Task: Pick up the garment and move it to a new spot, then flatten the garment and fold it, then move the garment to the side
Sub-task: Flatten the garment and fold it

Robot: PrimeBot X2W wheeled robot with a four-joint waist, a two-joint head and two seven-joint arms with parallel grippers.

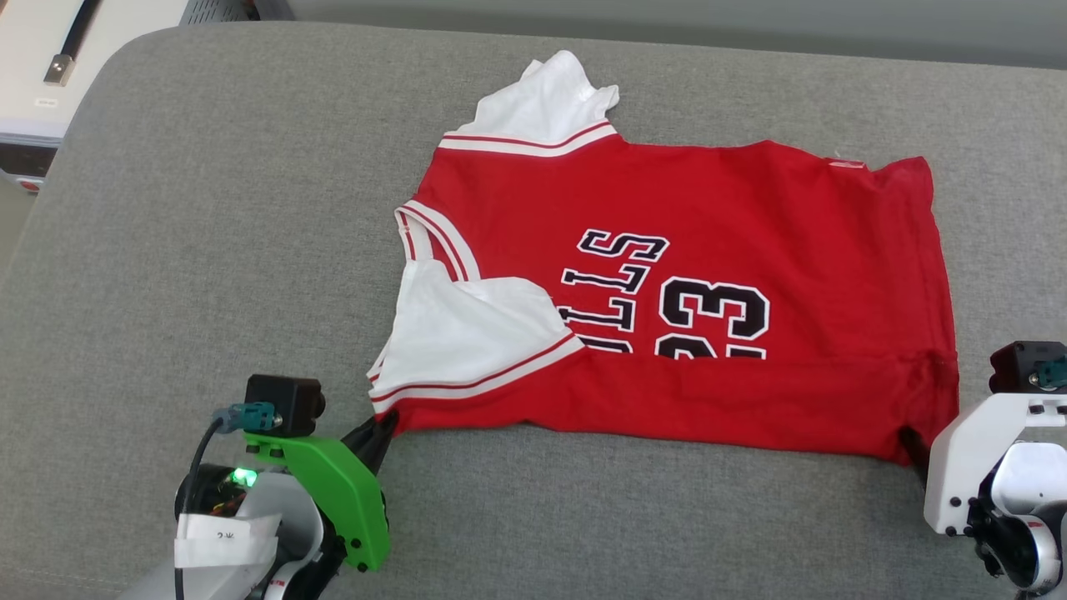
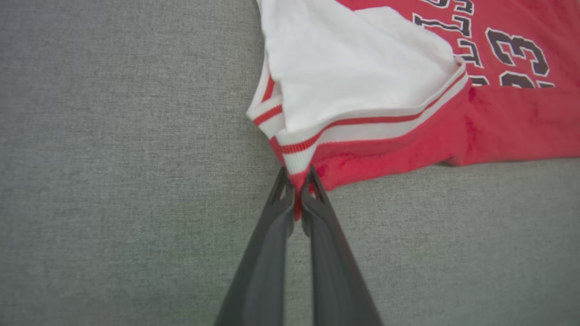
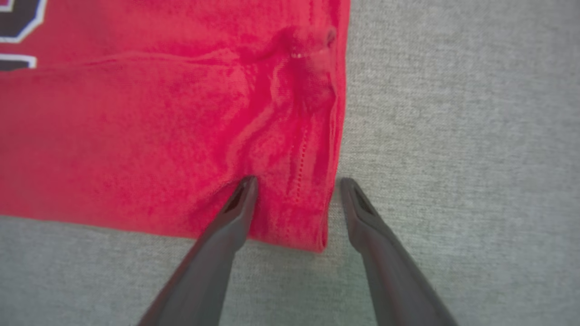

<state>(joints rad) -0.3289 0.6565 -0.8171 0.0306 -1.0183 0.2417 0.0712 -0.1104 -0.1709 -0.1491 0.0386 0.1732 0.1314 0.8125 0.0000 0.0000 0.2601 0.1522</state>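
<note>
Wrist views: left fingers (image 2: 267, 253) pinch the garment (image 2: 498, 122), right fingers (image 3: 385, 253) spread astride its corner

You have open grey cushion (image 1: 208, 250) across the frame's left and bottom; the garment (image 1: 708, 208) covers centre and right.

Green left bracket (image 1: 338, 493), white right bracket (image 1: 965, 467) — black camera cubes (image 1: 283, 403), dark tapered jaws.

Lower half of print (image 1: 671, 304) hidden under garment (image 1: 750, 208) fold, sleeve (image 1: 467, 333) covering first letters
</note>
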